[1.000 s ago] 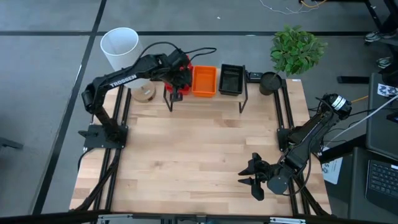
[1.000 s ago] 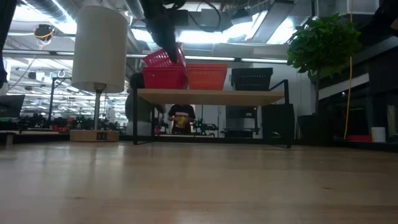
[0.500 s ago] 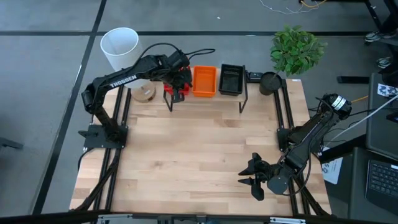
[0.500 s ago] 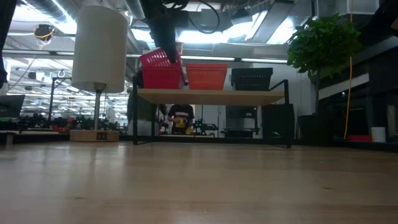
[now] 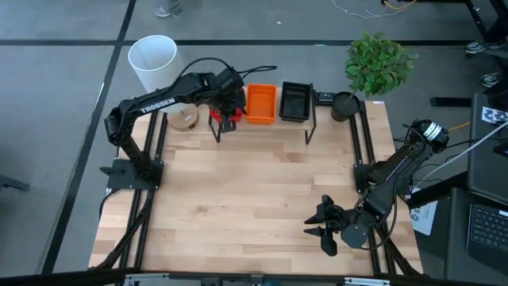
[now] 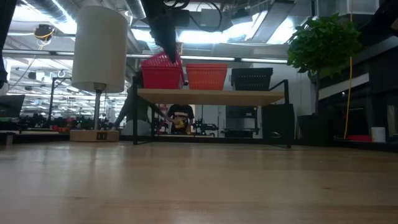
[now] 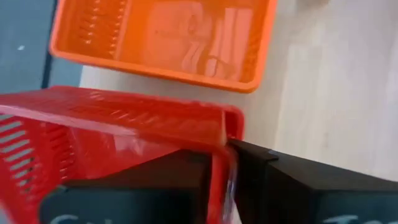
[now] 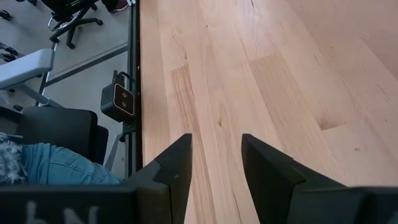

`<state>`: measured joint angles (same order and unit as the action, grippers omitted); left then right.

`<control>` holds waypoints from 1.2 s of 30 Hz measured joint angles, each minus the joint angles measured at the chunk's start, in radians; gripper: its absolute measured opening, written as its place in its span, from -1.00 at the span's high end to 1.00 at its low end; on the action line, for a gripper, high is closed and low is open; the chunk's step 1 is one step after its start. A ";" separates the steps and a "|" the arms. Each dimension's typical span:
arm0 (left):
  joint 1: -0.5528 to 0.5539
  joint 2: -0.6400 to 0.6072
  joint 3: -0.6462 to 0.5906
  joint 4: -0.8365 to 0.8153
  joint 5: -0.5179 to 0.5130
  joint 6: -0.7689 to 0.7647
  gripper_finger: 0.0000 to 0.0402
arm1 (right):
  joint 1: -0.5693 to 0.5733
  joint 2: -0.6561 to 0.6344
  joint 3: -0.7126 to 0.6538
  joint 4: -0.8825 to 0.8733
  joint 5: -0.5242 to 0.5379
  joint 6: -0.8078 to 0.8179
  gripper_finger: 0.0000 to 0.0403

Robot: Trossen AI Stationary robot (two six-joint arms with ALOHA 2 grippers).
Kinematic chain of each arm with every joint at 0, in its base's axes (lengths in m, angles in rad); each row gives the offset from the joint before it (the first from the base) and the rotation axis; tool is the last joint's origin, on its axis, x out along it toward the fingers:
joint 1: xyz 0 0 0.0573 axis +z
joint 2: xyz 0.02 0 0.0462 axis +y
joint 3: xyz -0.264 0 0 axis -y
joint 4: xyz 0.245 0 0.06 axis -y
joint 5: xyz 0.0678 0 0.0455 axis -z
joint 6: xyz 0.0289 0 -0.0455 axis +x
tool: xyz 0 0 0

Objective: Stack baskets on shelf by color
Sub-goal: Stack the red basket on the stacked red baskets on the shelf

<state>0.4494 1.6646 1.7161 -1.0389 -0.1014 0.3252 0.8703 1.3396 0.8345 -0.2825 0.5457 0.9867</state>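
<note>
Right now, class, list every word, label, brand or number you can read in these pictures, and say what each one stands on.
"TROSSEN": white letters along the left arm in the high view.
White markings on the left gripper: cut off, unreadable.
White markings on the right gripper: cut off, unreadable.
Papers beside the table's right edge: print too small to read.

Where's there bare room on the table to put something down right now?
The tabletop is bare from the shelf forward to the right pincer, which waits near the front right. The shelf is crowded: red basket under the left pincer, orange basket, black basket.
</note>
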 joint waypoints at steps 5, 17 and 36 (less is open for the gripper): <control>-0.016 0.000 0.000 -0.001 -0.066 0.000 0.64 | 0.000 0.000 0.000 0.000 -0.013 0.000 0.32; -0.078 -0.005 0.151 -0.123 -0.131 -0.005 0.54 | 0.000 0.000 0.000 0.000 -0.024 0.000 0.32; 0.124 0.098 0.211 0.089 0.037 0.104 0.54 | 0.000 0.000 0.000 0.000 -0.024 0.002 0.32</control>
<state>0.5733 1.7624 1.9274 -0.9501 -0.0645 0.4290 0.8700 1.3396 0.8349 -0.2821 0.5217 0.9891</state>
